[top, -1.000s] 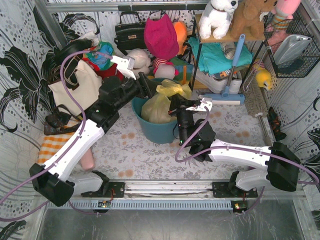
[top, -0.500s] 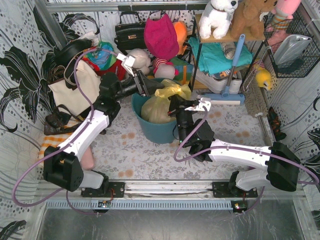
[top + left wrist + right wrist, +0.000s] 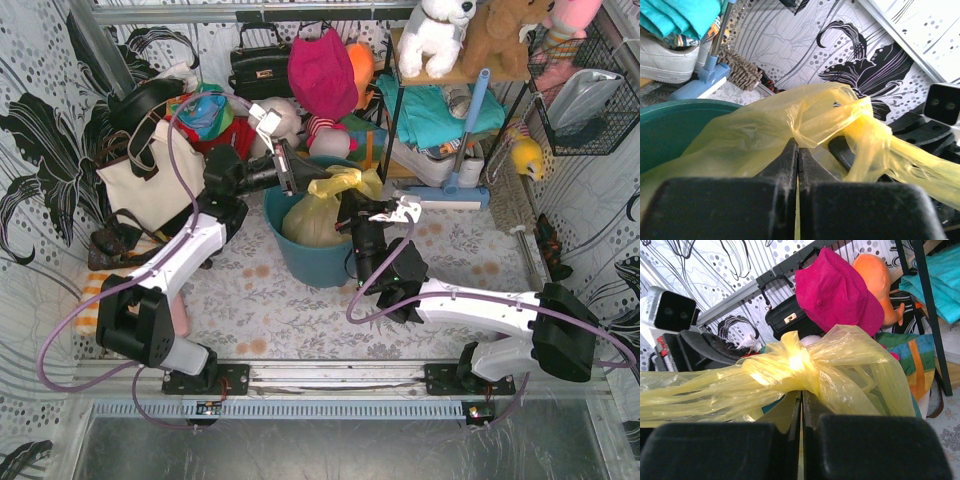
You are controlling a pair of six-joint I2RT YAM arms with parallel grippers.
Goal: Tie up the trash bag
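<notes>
Nearest me, mid-frame, the round teal plastic bin (image 3: 312,265) held the thin, translucent yellow plastic trash bag (image 3: 308,218). Above its rim the right gripper (image 3: 350,203) was pinched shut on one twisted flap. Just beyond it, the left gripper (image 3: 293,180) was clamped on the other, with a loose knot (image 3: 799,362) between them. The film looked light, soft, slippery and easily torn. I'd grip the flaps close to the knot.
</notes>
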